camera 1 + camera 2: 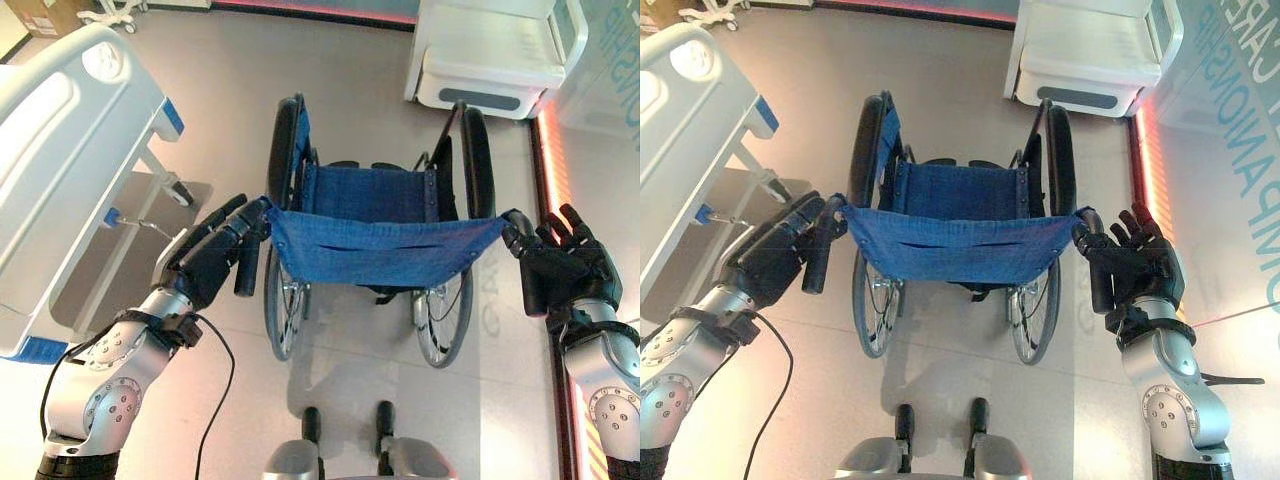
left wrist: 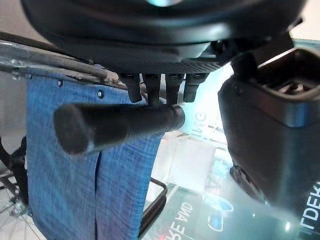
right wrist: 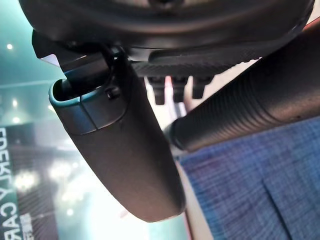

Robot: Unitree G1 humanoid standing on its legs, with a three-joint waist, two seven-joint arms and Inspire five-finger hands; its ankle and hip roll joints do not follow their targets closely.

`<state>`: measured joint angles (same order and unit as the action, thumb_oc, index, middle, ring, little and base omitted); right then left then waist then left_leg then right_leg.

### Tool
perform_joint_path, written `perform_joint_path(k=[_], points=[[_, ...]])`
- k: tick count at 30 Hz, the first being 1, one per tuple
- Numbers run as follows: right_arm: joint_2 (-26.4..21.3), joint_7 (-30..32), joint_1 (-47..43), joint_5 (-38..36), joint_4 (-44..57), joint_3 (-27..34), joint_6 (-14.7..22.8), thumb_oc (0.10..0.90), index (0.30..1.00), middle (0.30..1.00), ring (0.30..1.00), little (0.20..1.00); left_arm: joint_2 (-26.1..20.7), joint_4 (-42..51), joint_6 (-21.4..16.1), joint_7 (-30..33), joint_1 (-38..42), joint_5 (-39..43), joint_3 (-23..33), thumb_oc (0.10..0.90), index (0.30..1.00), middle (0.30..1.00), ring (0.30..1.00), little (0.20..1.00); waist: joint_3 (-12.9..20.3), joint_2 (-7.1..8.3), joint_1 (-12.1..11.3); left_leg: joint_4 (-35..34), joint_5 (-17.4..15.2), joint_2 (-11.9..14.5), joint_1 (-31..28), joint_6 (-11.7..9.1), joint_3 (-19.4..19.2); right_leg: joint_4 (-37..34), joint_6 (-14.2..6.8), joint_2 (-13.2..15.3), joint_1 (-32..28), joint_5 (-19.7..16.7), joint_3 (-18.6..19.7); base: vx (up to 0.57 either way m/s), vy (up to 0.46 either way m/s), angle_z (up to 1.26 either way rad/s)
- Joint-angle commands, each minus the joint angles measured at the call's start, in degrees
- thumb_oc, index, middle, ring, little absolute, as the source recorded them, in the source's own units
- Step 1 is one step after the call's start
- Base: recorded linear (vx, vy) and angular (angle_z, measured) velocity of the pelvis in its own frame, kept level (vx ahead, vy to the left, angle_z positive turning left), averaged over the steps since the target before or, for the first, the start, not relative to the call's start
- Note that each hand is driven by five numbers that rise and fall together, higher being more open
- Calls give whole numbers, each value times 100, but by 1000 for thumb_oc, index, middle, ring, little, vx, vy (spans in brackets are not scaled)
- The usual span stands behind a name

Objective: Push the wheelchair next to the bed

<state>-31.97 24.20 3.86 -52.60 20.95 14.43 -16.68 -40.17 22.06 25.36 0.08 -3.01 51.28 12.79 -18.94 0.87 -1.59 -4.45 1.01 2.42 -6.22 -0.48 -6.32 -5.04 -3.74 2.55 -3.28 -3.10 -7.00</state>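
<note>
The wheelchair, with a blue cloth seat and back and big spoked wheels, stands in the middle of the floor with its back toward me. My left hand lies against the left push handle, fingers straight along its outer side; the left wrist view has that black handle just past the fingers. At the right push handle my right hand is open, fingers spread upward and thumb beside the grip. The white and blue bed stands at the left, apart from the wheelchair.
A white cabinet-like unit stands on the floor ahead at the right, past the wheelchair's front. The bed's metal legs and a caster reach toward the left wheel. Bare grey floor lies between bed and unit.
</note>
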Motion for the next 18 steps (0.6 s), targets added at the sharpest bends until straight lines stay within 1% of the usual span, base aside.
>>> perform_joint_path(k=[1, 4, 7, 8, 10, 11, 12, 13, 15, 16, 18], points=[[-463, -64, -73, -100, 619, -245, 240, 800, 900, 900, 900, 900, -535, 464, -180, -301, 53, -235, 27, 800, 900, 900, 900, 900, 793, 92, -2, 144, 56, 16, 441, -99, 105, 256, -238, 253, 26, 113, -58, 0, 0, 0], [-652, -13, 60, -215, 601, -162, 110, 800, 900, 900, 900, 900, -698, 390, -15, -392, -93, -267, 113, 800, 900, 900, 900, 900, 793, 104, 0, 153, 62, 11, 442, -95, 104, 240, -254, 250, 15, 107, -58, 11, -4, 0], [-764, 36, 110, -190, 522, -160, 88, 800, 900, 900, 900, 900, -807, 326, 65, -591, -193, -403, 130, 800, 900, 900, 900, 900, 766, 90, 0, 162, 31, 18, 401, -95, 109, 240, -271, 247, -38, 141, -61, 34, -2, 0], [-764, 35, 103, -189, 521, -159, 89, 800, 900, 900, 900, 900, -807, 324, 63, -596, -188, -407, 134, 800, 900, 900, 900, 900, 762, 92, -4, 178, 69, 20, 438, -92, 101, 249, -260, 247, -2, 104, -56, 45, 1, 0], [-811, 166, 57, 78, 398, -223, 100, 800, 900, 900, 900, 900, -946, 272, 141, -892, -183, -917, 51, 800, 900, 900, 900, 900, 707, 77, -12, 198, 46, 23, 439, -95, 127, 249, -276, 246, -30, 130, -48, 20, -3, 0], [-859, 228, 41, 169, 365, -220, 95, 800, 900, 900, 900, 900, -1023, 248, 151, -927, -184, -1016, 50, 800, 900, 900, 900, 900, 691, 74, -15, 205, 49, 24, 451, -95, 136, 245, -278, 246, -27, 123, -42, 0, 0, 0], [-927, 358, 7, 322, 327, -228, 92, 800, 900, 900, 900, 900, -1110, 217, 155, -905, -162, -1086, 36, 800, 900, 900, 900, 900, 675, 73, -18, 206, 56, 27, 458, -98, 145, 236, -282, 246, -31, 117, -39, 0, 0, 0], [-1034, 585, -54, 786, 268, -207, 63, 800, 900, 900, 900, 900, -1233, 162, 177, -904, -123, -1104, 49, 800, 900, 900, 900, 900, 657, 73, -26, 206, 66, 27, 472, -106, 154, 218, -295, 244, -36, 107, -35, 0, 0, 0], [-1176, 801, -136, 1387, 185, -173, 26, 800, 900, 900, 900, 900, -1372, 104, 167, -921, -93, -1058, 62, 800, 900, 900, 900, 900, 646, 64, -34, 203, 72, 30, 479, -109, 153, 205, -301, 243, -33, 96, -33, 0, 0, 0], [-1334, 974, -230, 1843, 149, -124, -70, 800, 900, 900, 900, 900, -1491, 67, 164, -958, -49, -1000, 63, 800, 900, 900, 900, 900, 635, 55, -45, 215, 116, 32, 522, -108, 146, 202, -297, 244, 3, 51, -26, 0, 0, 0], [-1538, 1024, -300, 2145, 140, -7, -206, 800, 900, 900, 900, 900, -1619, 59, 222, -1037, -2, -973, 103, 800, 900, 900, 900, 900, 619, 50, -48, 227, 112, 30, 528, -113, 142, 204, -308, 246, 4, 49, -20, 0, 0, 0]])
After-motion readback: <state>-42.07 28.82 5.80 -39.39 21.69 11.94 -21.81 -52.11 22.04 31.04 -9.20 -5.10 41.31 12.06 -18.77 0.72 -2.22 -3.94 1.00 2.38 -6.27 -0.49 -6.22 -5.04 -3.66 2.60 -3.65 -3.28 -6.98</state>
